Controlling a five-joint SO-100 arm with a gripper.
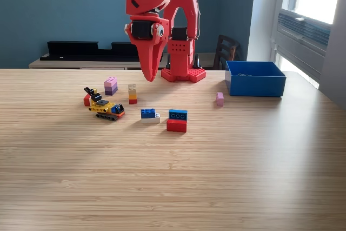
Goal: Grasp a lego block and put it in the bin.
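Observation:
My red gripper [149, 75] hangs above the table with its tip pointing down; its fingers look pressed together and hold nothing. Below and in front of it stand several lego pieces: a blue-on-white block [150, 115], a blue-on-red block [177, 120], a thin yellow-orange-red stack [132, 93], a pink-purple stack [111, 85] and a small pink block [220, 98]. The blue bin [255, 79] sits at the exterior view's right, well apart from the gripper.
A yellow and black lego vehicle [106, 107] with a small red piece beside it lies at the left of the group. The arm's red base [183, 73] stands at the table's far edge. A dark chair [226, 51] is behind the table.

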